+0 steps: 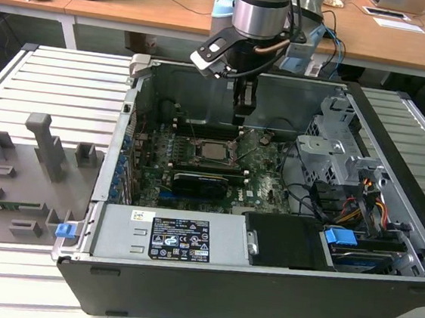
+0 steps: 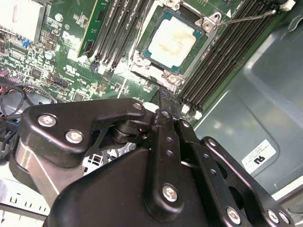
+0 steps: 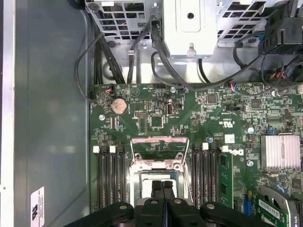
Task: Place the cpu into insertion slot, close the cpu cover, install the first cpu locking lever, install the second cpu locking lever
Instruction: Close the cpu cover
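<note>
The cpu point(image 2: 174, 39) lies flat in its socket on the green motherboard point(image 1: 259, 183), silvery-tan face up; in the exterior view the cpu point(image 1: 213, 151) sits mid-board. The cpu cover point(image 3: 158, 151), a thin silver frame, looks tilted up off the socket, with green board visible through its window. My gripper point(image 3: 162, 184) is shut with nothing between its fingers, its tips short of the cover's raised edge. It hangs over the socket's rear side point(image 1: 239, 118), and its tip point(image 2: 162, 94) is above the socket's frame. A thin locking lever point(image 2: 246, 18) sticks out from one socket corner.
Memory slots point(image 3: 110, 177) flank the socket on both sides. A black expansion card point(image 1: 199, 182) lies in front of it, then the power supply point(image 1: 177, 239). A drive cage point(image 1: 335, 149) and cables point(image 1: 360, 205) fill the exterior view's right. Case walls enclose everything.
</note>
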Controlling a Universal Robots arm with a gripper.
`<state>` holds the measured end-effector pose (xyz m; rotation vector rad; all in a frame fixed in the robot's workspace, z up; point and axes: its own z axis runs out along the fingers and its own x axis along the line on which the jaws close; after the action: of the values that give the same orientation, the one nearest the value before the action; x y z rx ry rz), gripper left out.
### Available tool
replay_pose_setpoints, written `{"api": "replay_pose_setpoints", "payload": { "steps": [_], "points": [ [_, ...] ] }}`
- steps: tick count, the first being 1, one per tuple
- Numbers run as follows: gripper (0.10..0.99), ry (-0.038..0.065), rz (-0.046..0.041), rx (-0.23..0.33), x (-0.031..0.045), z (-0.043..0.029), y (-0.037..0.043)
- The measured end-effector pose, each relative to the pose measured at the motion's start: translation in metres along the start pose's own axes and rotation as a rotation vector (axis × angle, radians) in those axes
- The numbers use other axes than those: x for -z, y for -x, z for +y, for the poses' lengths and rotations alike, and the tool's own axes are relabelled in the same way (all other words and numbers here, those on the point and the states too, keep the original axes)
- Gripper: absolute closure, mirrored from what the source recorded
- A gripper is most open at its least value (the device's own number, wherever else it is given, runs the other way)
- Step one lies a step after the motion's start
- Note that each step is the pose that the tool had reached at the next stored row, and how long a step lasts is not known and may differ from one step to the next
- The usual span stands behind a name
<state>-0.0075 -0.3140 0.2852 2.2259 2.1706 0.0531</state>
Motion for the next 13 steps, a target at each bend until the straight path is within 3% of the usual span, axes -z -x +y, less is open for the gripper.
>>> {"api": "replay_pose_setpoints", "payload": {
  "steps": [13],
  "points": [
    [0.980,0.000,0.0000,0.000,-0.0005,0.0105,-0.0008]
  ]
}}
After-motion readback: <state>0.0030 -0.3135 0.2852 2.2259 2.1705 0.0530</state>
